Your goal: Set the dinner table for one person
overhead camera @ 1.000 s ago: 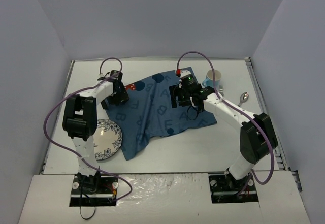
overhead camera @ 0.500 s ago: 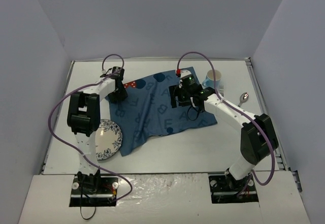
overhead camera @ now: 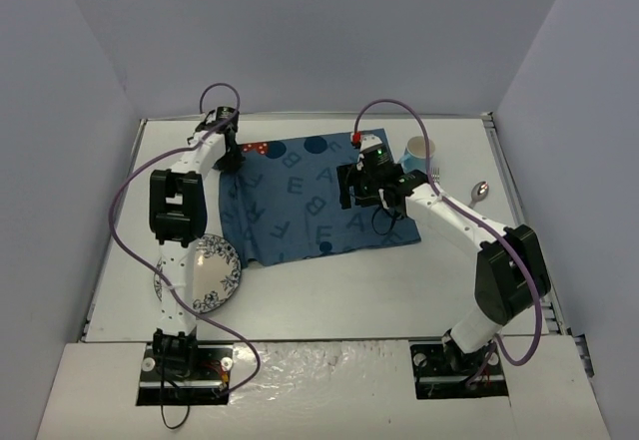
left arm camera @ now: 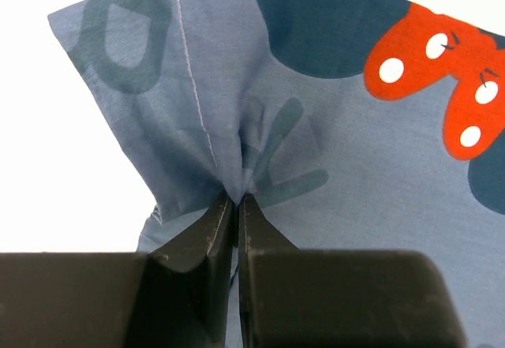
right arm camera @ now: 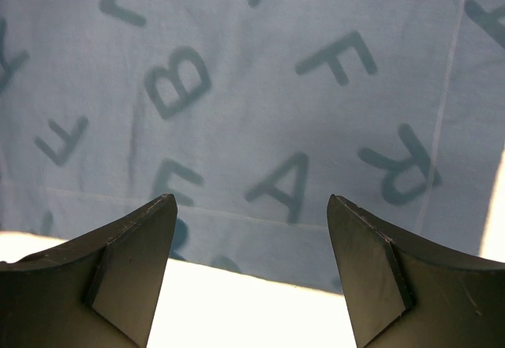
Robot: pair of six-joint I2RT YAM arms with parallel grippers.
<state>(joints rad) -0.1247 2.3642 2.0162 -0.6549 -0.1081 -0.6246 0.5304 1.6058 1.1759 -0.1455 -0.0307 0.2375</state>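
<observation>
White laminate dominates: the large, flat rectangular dinner table point(overhead camera: 329, 300), edged with thin grey strips, is boxed in by pale grey walls on three sides. A broad band of its surface shows between the cloth and the arm bases. At far left, a round blue-and-white patterned plate point(overhead camera: 205, 272) lies near the table's left edge, partly hidden by the left arm. Beyond it, the left gripper point(left arm camera: 237, 202) is clamped tight on the far-left corner of a dark blue cloth mat point(overhead camera: 300, 196) printed with letters, dots and a red spotted bow. The fabric bunches into creases at its fingertips. The mat lies spread across the middle of the table. Over the mat's right part, the right gripper point(right arm camera: 251, 206) hangs with jaws wide apart, holding nothing. Farther right stands a pale blue-and-white mug point(overhead camera: 419, 149), and a metal spoon point(overhead camera: 479, 193) lies near the right edge strip.
</observation>
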